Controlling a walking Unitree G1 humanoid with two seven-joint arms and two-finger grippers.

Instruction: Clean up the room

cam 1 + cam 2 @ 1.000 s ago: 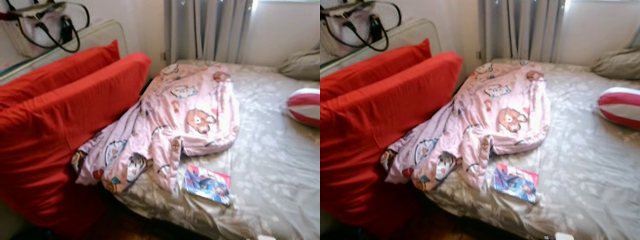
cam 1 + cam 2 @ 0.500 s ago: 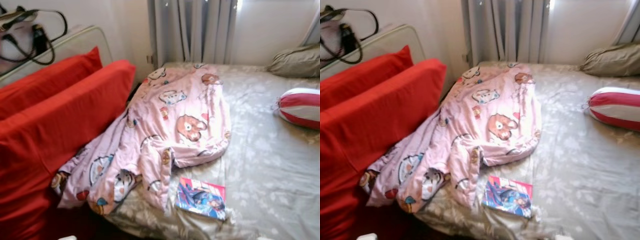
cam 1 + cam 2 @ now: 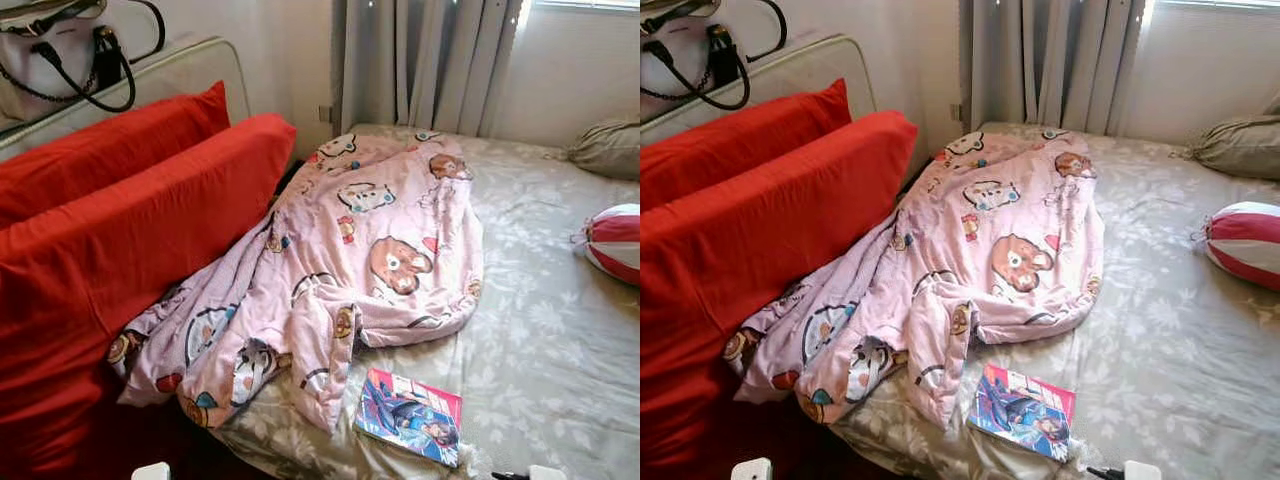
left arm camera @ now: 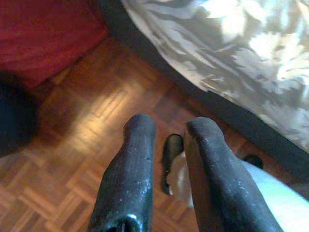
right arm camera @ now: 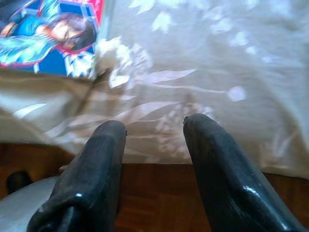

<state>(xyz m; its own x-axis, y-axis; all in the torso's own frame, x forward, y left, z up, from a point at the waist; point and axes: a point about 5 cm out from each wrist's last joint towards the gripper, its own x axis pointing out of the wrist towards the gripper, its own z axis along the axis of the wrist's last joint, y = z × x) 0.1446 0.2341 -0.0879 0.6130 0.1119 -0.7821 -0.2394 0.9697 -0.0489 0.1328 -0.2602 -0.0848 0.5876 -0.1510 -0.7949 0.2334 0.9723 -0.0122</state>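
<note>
Nearby, the comic book [image 3: 411, 416] lies flat at the near edge of the bed [image 3: 560, 350], on the grey flowered sheet, just beside the lower end of the crumpled pink blanket [image 3: 340, 270] that spills off the bed's side against two red cushions [image 3: 120, 220]. In the right wrist view the right tool [image 5: 153, 126] hangs low at the bed's edge, its fingers apart and holding nothing, with the book's [image 5: 50, 36] corner just beyond them on the sheet. The left tool [image 4: 170, 130] points down at the parquet floor [image 4: 72, 140] beside the bed, fingers slightly apart and empty; a dark shape between them is perhaps the robot's foot. A striped red and white cushion [image 3: 612, 240] rests at the far right of the bed, well apart from the book. A handbag [image 3: 60, 60] sits on the ledge behind the red cushions.
</note>
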